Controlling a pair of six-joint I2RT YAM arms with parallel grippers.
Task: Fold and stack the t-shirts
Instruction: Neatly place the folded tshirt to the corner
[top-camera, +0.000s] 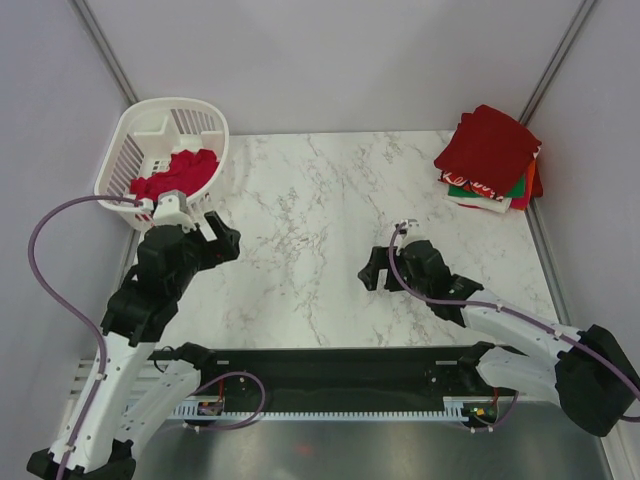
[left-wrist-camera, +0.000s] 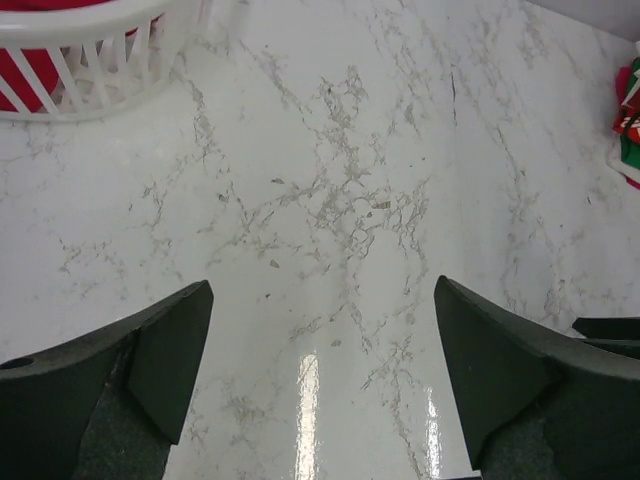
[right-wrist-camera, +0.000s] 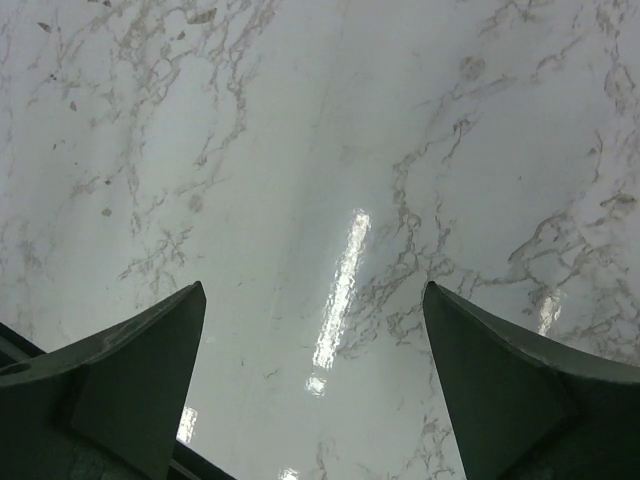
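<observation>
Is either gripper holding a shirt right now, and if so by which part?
Nothing is held. The left gripper and the right gripper are both open and empty.

White marble-look table (top-camera: 320, 220), grey-veined and glossy. At far left corner, white slotted basket (top-camera: 135, 130). At far right corner, stack of folded t-shirts (top-camera: 490, 150), dark red on top, with green, white and red edges beneath. Well apart from each other.

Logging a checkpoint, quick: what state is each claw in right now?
Left claw: open, holding nothing.
Right claw: open, holding nothing.
</observation>
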